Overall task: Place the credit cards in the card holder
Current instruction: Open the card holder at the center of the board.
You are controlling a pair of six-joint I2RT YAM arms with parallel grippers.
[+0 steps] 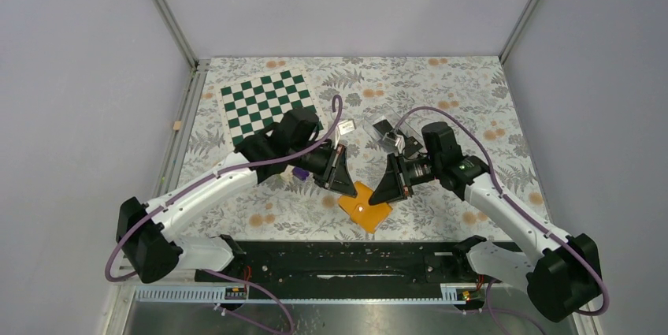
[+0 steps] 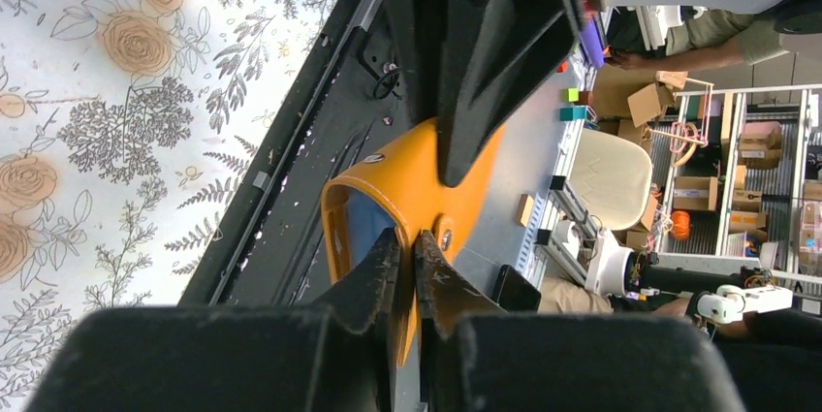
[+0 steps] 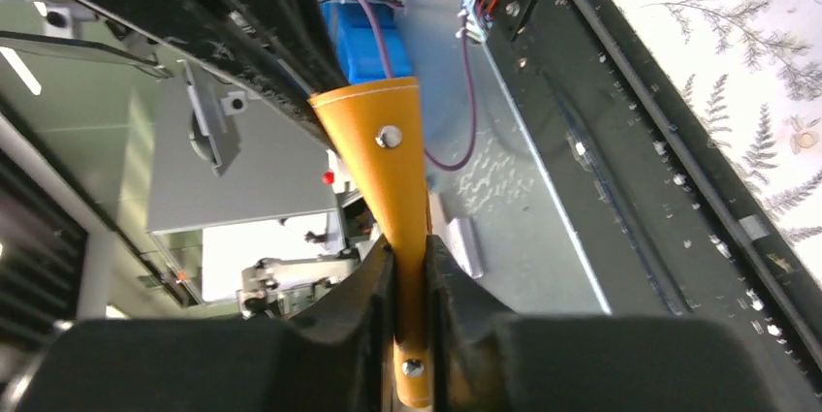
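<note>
1. Two arms and two claws, and both claws meet on one card holder.
2. One card holder counted. It is orange and lies over the floral bench near the middle of its near edge, just beyond the black base rail.
3. Left claw: narrow, its two fingers pinched on the edge of the card holder. The leather bows here and shows one strip of light blue lining.
4. Right claw: narrow, with both fingers clamped on the opposite edge of the card holder.
5. Two metal studs show on the orange face in the right wrist view, one above the fingers and one below.
6. The card holder hangs clear of the bench.
7. One green-and-white checkered mat lies at the far left of the bench.
8. One small dark-and-clear item sits behind the right wrist, too small to identify. No credit cards can be counted with certainty.
</note>
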